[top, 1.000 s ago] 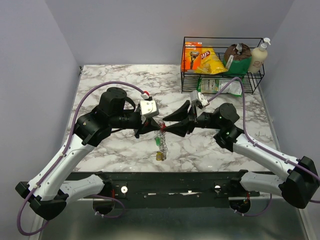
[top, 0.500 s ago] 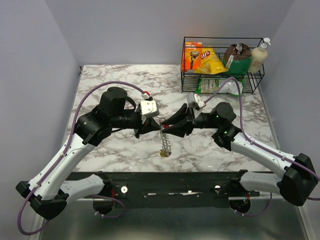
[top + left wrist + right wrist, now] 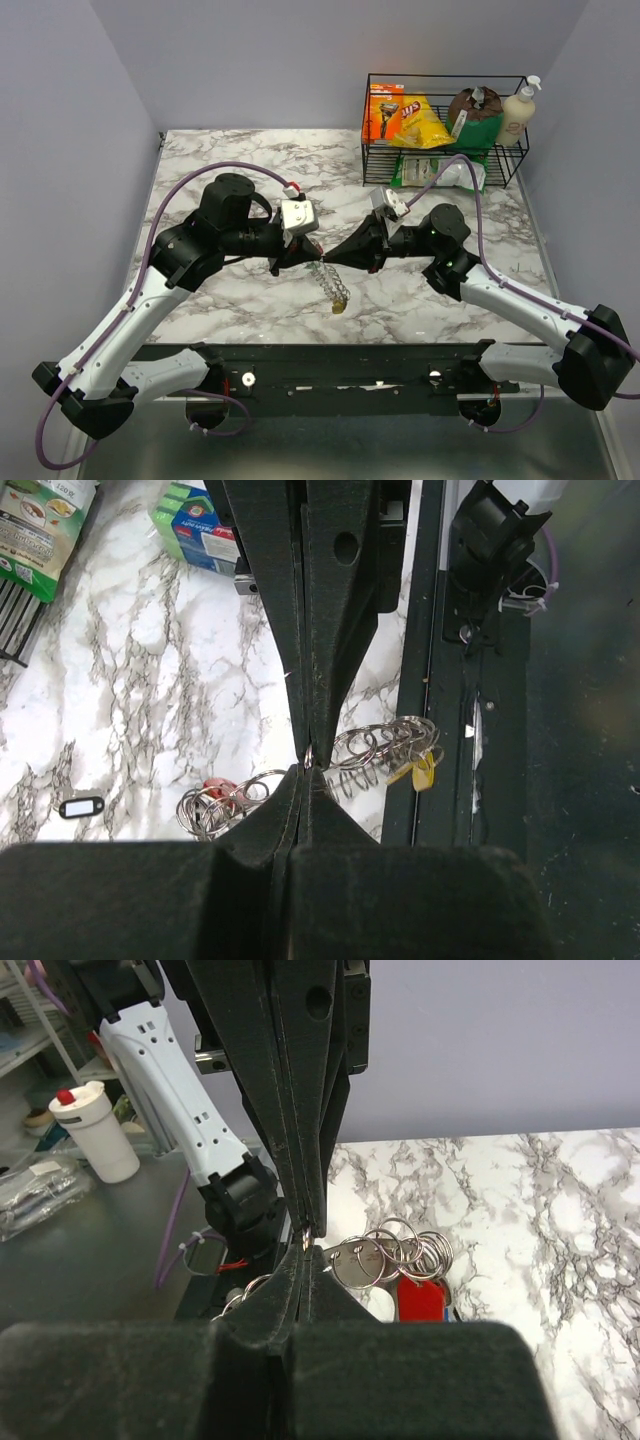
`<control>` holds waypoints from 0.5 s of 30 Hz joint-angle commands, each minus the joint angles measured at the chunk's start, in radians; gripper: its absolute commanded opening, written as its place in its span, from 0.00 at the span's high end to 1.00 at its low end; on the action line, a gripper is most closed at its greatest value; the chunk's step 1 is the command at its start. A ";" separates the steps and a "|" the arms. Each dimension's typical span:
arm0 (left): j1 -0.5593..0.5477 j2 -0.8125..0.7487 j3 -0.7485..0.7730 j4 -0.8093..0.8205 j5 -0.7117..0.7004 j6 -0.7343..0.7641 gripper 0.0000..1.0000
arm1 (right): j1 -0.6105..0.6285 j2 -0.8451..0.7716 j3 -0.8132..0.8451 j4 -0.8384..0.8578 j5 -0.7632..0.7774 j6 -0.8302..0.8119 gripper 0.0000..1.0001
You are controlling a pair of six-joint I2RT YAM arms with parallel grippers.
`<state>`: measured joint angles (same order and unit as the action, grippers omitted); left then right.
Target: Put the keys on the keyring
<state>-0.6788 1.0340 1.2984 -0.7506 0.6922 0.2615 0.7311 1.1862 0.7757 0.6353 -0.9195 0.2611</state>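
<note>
Over the middle of the marble table, my left gripper [image 3: 304, 258] and right gripper [image 3: 324, 258] meet tip to tip. Both are shut on the wire of the keyring [image 3: 330, 283], a silvery coil hanging slantwise below them with a yellow-gold piece [image 3: 337, 306] at its low end. The left wrist view shows the keyring [image 3: 380, 754] just right of my left gripper [image 3: 308, 767]. The keys [image 3: 214, 800], a bunch of small rings with a red head, lie to its left. In the right wrist view the keys [image 3: 402, 1260] hang right beside my right gripper [image 3: 308, 1247].
A black wire basket [image 3: 520, 160] at the back right holds a chips bag [image 3: 420, 122], a soap bottle [image 3: 517, 112] and other packs. A green packet [image 3: 432, 170] lies before it. A small dark oval clip [image 3: 80, 807] and a blue-green box [image 3: 197, 527] rest on the marble.
My right gripper has gone from open to shut at the left fingertips. The hanging keyring has swung from straight down to slanting right.
</note>
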 commanded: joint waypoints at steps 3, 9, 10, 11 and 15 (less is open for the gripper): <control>-0.004 -0.046 0.001 0.083 -0.054 -0.034 0.95 | 0.001 -0.002 0.010 0.052 -0.004 0.010 0.99; -0.004 -0.117 -0.063 0.251 -0.204 -0.139 0.52 | -0.001 -0.034 -0.030 0.136 0.059 0.069 0.99; -0.004 -0.149 -0.104 0.287 -0.224 -0.177 0.47 | 0.001 -0.036 -0.041 0.159 0.071 0.082 0.99; -0.004 -0.166 -0.126 0.321 -0.230 -0.195 0.41 | 0.001 -0.046 -0.058 0.206 0.079 0.107 0.99; -0.004 -0.241 -0.232 0.508 -0.255 -0.281 0.32 | -0.001 -0.068 -0.108 0.326 0.120 0.173 0.99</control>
<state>-0.6819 0.8581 1.1484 -0.4736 0.5098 0.0982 0.7311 1.1606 0.7086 0.7662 -0.8684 0.3496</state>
